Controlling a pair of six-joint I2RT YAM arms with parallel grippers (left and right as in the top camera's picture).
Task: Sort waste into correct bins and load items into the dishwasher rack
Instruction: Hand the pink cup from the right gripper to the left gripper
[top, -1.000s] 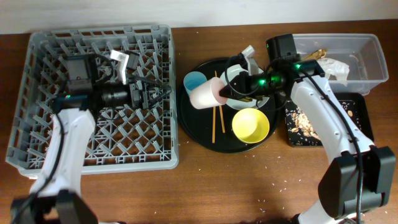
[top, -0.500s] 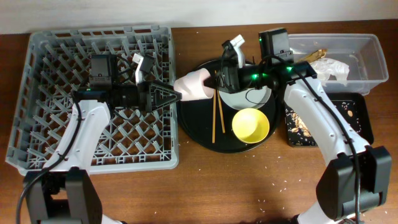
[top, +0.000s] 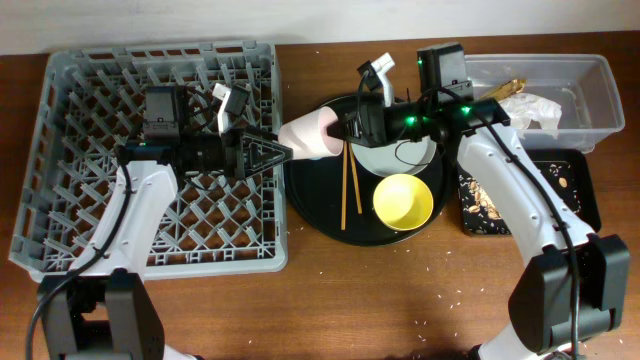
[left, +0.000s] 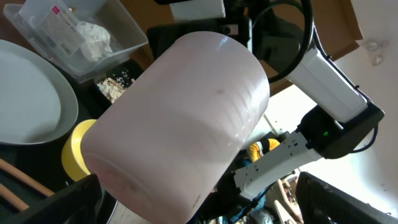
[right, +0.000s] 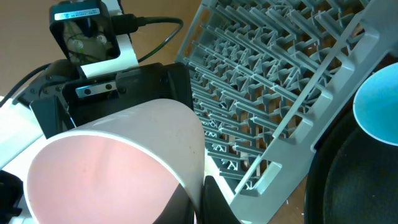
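My right gripper (top: 345, 128) is shut on the rim of the small pink cup (top: 308, 135) and holds it on its side over the gap between the grey dishwasher rack (top: 70, 100) and the round black tray (top: 310, 195). The pinch shows in the right wrist view (right: 202, 199) on the pink cup (right: 118, 168). My left gripper (top: 272, 153) is open, its fingers either side of the cup's base; the cup (left: 180, 118) fills the left wrist view between the jaws (left: 205, 202). The grey-green plate (top: 405, 155), yellow bowl (top: 403, 201) and chopsticks (top: 350, 185) lie on the round tray. The light-blue cup (right: 379, 106) shows only in the right wrist view.
The clear tub (top: 590, 80) at the back right holds the gold wrapper (top: 510, 88) and white tissue (top: 540, 108). The shallow black tray (top: 578, 195) in front of it holds food scraps (top: 485, 195). Crumbs dot the brown table.
My right gripper has carried the pink cup left off the round tray toward the rack. My left arm has swung right to meet it, its open jaws now at the cup's base.
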